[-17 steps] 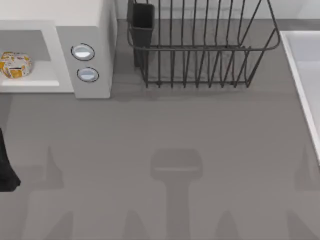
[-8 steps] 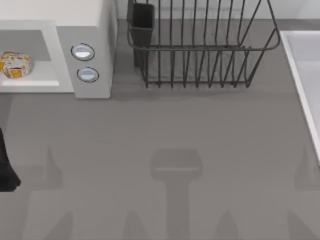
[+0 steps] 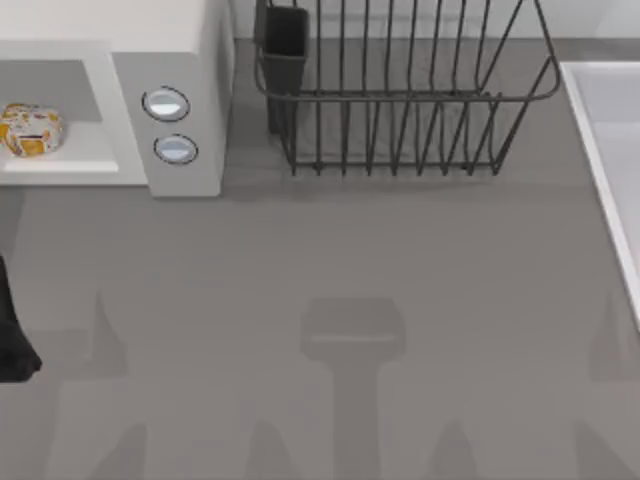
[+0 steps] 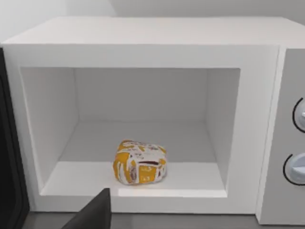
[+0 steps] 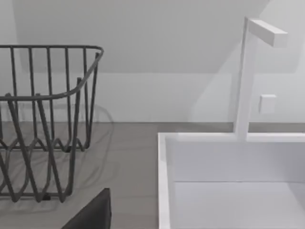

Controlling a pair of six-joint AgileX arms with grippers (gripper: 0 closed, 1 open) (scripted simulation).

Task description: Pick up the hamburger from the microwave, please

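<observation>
Cream-and-yellow hamburger sits on the floor of the microwave cavity, near the front lip, door swung open so the way in is unobstructed; microwave stands at the worktop's far left; left tool faces the cavity from outside, presumably lined up for a straight reach, fingers' state cannot be told; right tool faces dish rack and sink, apparently idle.

Left arm: matte black, angular w/ pointed tip (plain, flat-shaded); each wrist view shows a dark wedge.
</observation>
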